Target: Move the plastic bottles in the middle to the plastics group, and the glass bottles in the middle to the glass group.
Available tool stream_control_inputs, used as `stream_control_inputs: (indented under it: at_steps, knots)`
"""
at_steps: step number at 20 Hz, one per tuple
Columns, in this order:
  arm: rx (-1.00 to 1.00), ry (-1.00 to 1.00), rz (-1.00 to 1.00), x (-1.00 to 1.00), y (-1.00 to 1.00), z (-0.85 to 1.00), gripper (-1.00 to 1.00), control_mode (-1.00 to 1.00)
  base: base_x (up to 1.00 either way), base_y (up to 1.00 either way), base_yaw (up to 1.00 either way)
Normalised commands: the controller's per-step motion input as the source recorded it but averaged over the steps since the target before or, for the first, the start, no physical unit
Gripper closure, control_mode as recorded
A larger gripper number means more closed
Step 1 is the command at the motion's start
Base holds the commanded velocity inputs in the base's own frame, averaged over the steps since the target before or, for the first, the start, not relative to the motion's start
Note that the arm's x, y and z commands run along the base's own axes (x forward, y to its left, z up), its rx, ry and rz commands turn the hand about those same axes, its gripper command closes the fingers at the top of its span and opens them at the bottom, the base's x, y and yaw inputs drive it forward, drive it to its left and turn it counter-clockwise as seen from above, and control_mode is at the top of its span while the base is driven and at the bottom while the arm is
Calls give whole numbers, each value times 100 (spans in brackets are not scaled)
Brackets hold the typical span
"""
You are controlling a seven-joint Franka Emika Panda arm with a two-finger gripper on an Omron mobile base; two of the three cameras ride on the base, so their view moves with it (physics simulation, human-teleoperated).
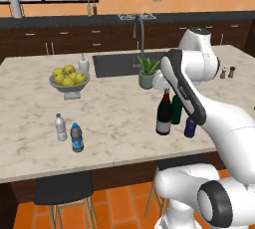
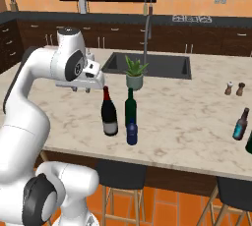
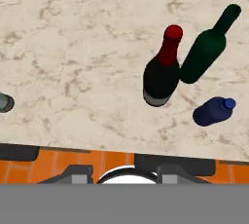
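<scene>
On counter, left to right (left base view unless noted):
fruit bowl [image 1: 69,87]: grey, full of yellow-green fruit, far left, white soap bottle [image 1: 83,63] just behind it.
plastics group: clear bottle [image 1: 60,126] with grey cap and grey bottle [image 1: 76,137] with blue cap and label, upright, side by side near front edge, well apart from the middle cluster.
potted plant [image 1: 148,72]: by the sink [image 1: 115,64], behind the middle cluster.
black wine bottle [image 1: 164,112]: reddish neck, pale label, upright, mid-counter; also [image 2: 109,112], [image 3: 161,74].
green wine bottle [image 1: 176,109]: upright, just beside the black one on its right, partly behind the arm; clearer at [image 2: 130,108], [image 3: 205,50].
navy bottle [image 1: 190,127]: squat, blue cap, upright, just in front of the green one near front edge; also [image 2: 132,132], [image 3: 213,110].
salt and pepper shakers [image 1: 227,72]: far right.
glass group: brown-necked teal bottle [image 2: 240,125] at far right in right base view, well apart from the cluster.
gripper [image 2: 82,88]: above the counter, left of the black bottle's neck in right base view, touching nothing.
fingers: can't tell how far apart, tips too small and dark; nothing between them.
</scene>
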Motion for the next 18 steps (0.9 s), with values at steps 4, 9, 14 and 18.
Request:
stream_control_inputs:
  at_steps: [4, 9, 14, 18]
  knots:
    - [1, 0, 0, -1, -14, -14, -100, -100, 0, 0, 0]
    - [3, 3, 0, 0, -86, -33, -100, -100, 0, 0, 0]
    - [0, 6, 0, 2, -68, -28, -100, -100, 0, 0, 0]
    - [0, 8, 0, 0, -76, -43, -100, -100, 0, 0, 0]
